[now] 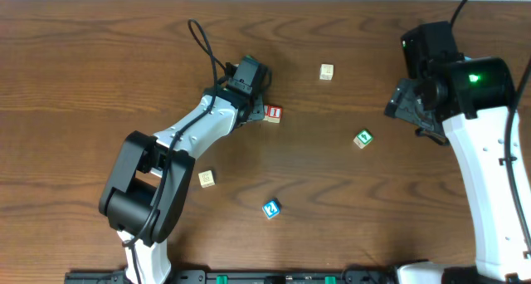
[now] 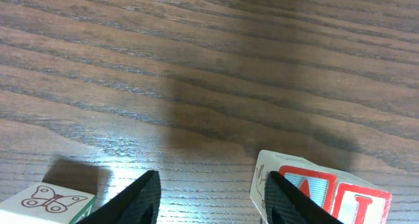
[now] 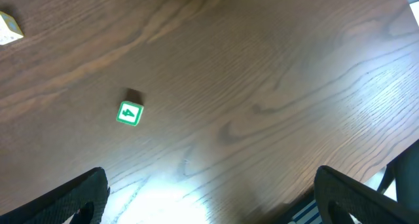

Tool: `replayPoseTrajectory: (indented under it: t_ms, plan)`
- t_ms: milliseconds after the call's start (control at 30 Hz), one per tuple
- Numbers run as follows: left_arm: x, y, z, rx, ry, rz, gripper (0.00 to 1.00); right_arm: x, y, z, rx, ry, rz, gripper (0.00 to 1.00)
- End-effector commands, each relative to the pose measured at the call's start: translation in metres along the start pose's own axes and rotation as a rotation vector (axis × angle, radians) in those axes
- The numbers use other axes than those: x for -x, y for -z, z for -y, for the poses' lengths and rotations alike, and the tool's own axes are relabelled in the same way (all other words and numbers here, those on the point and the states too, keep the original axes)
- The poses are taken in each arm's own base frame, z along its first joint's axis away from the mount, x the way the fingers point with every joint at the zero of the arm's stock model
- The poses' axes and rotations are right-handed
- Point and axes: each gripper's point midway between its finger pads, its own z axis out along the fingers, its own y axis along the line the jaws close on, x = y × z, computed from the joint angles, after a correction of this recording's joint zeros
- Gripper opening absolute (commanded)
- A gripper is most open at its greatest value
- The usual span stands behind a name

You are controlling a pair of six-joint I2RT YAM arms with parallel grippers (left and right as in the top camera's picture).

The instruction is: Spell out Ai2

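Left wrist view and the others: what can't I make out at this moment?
- Red block: left wrist view, lettering cut off by the bottom edge; overhead, too small.
- Butterfly block: left wrist view, partly cut off; overhead, apparently hidden by the left gripper.
- Tan blocks: overhead, faces too small.

Dark wooden table (image 1: pixel 91 43), small blocks (image 1: pixel 271 208) scattered across

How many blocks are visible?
6. Red block beside left tool, beige block top, green block right, tan block left, blue block bottom; butterfly block only in left wrist view; others possibly hidden.
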Motion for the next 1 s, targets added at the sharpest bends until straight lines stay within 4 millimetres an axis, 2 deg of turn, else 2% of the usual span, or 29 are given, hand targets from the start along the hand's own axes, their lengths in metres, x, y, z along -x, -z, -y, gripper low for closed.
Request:
replayPoseTrajectory:
  t_ms: [0,100,200,300,367,500,633,700,800,900,967]
  plan:
    - [0.0,0.002,-0.002,0.003,0.005,0.004,0.52,0.003,0.002,0.007,-0.015,-0.001,0.02,0.99]
    - [0.003,0.002,-0.002,0.009,0.003,0.017,0.52,0.004,0.002,0.007,-0.016,-0.014,0.02,0.99]
    - [0.011,0.008,-0.012,0.041,0.006,0.04,0.56,0.006,0.004,0.01,-0.022,-0.07,0.039,0.99]
    - [0.022,0.028,-0.021,0.048,0.026,0.057,0.56,0.006,0.014,0.016,-0.002,-0.101,0.069,0.99]
    - [0.034,0.05,-0.028,0.049,0.037,0.09,0.6,0.005,0.022,0.021,0.015,-0.113,0.089,0.99]
    - [0.051,0.106,-0.043,0.036,0.038,0.16,0.76,-0.007,0.041,0.035,0.057,-0.115,0.1,0.99]
    - [0.053,0.176,-0.057,0.034,-0.016,0.244,0.94,-0.032,0.048,0.033,0.147,-0.061,0.025,0.99]
    - [0.05,0.209,-0.069,0.059,-0.005,0.294,0.98,-0.044,0.041,0.032,0.145,-0.039,0.003,0.99]
    - [0.043,0.255,-0.086,0.092,-0.009,0.373,0.96,-0.068,0.021,0.023,0.155,-0.06,-0.047,0.99]
    - [0.034,0.299,-0.106,0.127,0.011,0.461,0.95,-0.104,-0.005,-0.007,0.273,-0.041,-0.117,0.99]
    - [0.026,0.326,-0.115,0.119,0.029,0.521,0.95,-0.135,-0.021,-0.029,0.358,-0.023,-0.188,0.99]
